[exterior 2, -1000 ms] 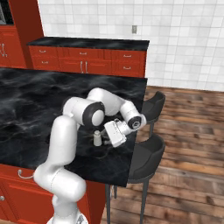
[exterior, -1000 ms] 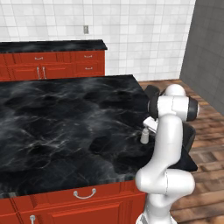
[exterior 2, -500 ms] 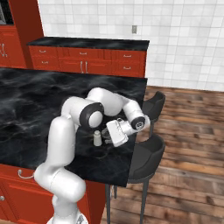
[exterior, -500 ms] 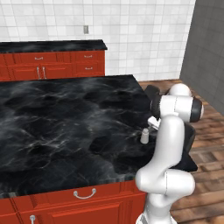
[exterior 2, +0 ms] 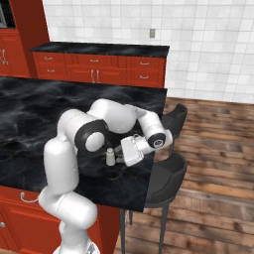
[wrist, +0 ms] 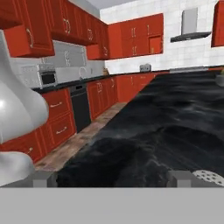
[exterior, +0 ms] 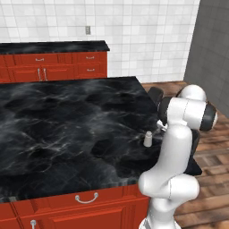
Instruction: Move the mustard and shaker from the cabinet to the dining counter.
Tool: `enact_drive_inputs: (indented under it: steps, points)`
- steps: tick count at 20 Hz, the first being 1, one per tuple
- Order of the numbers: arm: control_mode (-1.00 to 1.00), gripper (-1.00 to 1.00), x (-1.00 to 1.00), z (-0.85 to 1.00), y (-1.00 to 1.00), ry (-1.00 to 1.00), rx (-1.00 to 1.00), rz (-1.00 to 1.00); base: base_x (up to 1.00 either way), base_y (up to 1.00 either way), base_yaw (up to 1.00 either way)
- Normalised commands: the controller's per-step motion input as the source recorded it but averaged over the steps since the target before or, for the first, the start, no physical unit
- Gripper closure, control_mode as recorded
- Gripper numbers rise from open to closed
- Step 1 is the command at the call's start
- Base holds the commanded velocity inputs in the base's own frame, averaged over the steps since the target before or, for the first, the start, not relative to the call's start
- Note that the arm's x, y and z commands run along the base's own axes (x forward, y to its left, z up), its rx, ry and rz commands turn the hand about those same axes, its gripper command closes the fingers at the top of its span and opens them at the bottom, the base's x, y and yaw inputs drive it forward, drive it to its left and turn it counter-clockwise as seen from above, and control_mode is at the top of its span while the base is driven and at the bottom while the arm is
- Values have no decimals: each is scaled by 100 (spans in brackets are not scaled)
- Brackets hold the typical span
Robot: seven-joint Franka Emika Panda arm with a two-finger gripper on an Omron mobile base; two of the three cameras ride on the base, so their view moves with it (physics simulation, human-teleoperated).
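The shaker (exterior 2: 110, 157), a small pale cylinder with a perforated cap, stands upright on the dining counter (exterior 2: 44, 114) near its right edge, also seen in the left base view (exterior: 147, 139). My gripper (exterior 2: 121, 149) hangs level just beside it, open and holding nothing. In the hand view the gripper (wrist: 111, 177) shows bare marble between its fingertips, and the shaker's cap (wrist: 209, 176) sits outside the right fingertip (wrist: 179, 176). Red wall cabinets (wrist: 26, 30) with silver bar handles hang across the room. The mustard is out of view.
Two dark stools (exterior 2: 166, 176) stand along the island's right side, just to the right of my hand. A narrower black counter over red drawers (exterior: 53, 47) runs along the tiled back wall. Wooden floor (exterior 2: 218, 163) lies to the right.
The arm's elbow has drifted slightly to the right and the hand has eased back a little from the shaker. The shaker has stayed in place, and the jaws stay wide.
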Motion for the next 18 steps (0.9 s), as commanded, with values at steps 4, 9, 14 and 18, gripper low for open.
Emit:
enact_drive_inputs:
  steps: [4, 9, 14, 18]
  points:
    - [-100, -100, -45, 38, -3, 26, -12, -11, 0, 0, 0]
    - [-100, -100, -49, 33, -2, 14, -11, -16, 0, 0, 0]
    - [-100, -100, -47, 30, 0, 7, -20, -22, 0, 0, 0]
    - [-100, -100, -39, 31, 0, 16, -23, -28, 0, 0, 0]
